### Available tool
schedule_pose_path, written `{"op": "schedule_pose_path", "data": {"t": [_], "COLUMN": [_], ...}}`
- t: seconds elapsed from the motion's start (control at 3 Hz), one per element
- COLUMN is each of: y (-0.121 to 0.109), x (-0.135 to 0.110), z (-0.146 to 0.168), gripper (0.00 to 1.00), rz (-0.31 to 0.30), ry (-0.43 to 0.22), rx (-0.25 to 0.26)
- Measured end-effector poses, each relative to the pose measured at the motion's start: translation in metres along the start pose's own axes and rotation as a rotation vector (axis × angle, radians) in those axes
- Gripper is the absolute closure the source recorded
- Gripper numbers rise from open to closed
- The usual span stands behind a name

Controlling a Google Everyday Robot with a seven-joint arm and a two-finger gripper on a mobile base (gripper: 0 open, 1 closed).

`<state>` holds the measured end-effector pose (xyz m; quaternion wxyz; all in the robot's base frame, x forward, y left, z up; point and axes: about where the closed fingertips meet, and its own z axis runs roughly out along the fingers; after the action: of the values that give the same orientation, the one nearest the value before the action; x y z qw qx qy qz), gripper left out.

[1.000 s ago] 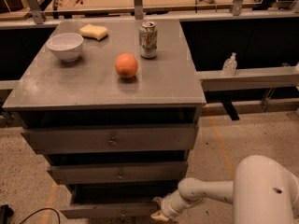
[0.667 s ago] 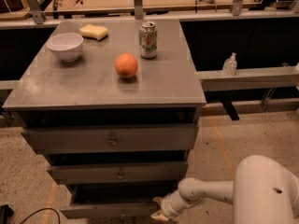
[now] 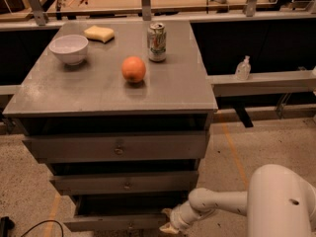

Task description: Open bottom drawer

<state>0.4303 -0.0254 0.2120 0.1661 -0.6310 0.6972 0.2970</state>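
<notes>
A grey metal cabinet [image 3: 113,90] has three drawers. The bottom drawer [image 3: 111,223] is the slimmest front, at the lower edge of the camera view, and stands pulled out a little with a dark gap above it. Its knob is barely visible at the frame's bottom edge. My gripper [image 3: 167,222] is at the right end of the bottom drawer's front, at the end of my white arm [image 3: 222,204] that reaches in from the lower right. The top drawer [image 3: 118,147] and middle drawer [image 3: 126,182] each show a small centre knob.
On the cabinet top stand a white bowl [image 3: 69,48], a yellow sponge [image 3: 98,33], an orange [image 3: 134,69] and a soda can [image 3: 157,42]. A grey ledge [image 3: 261,83] with a small clear bottle [image 3: 242,68] runs to the right. A black cable [image 3: 29,227] lies on the speckled floor at lower left.
</notes>
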Motion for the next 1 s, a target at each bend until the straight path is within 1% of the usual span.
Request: {"op": "schedule_pose_path", "data": {"t": [0.33,0.67,1.0], "y": [0.000,0.000,0.006], "x": [0.000,0.000,-0.026], "z": [0.000,0.000,-0.020], "gripper": [0.13,0.00,0.00], "rz": [0.000,0.000,-0.037], "ry": [0.000,0.000,-0.012], "rx": [0.000,0.000,0.059]}}
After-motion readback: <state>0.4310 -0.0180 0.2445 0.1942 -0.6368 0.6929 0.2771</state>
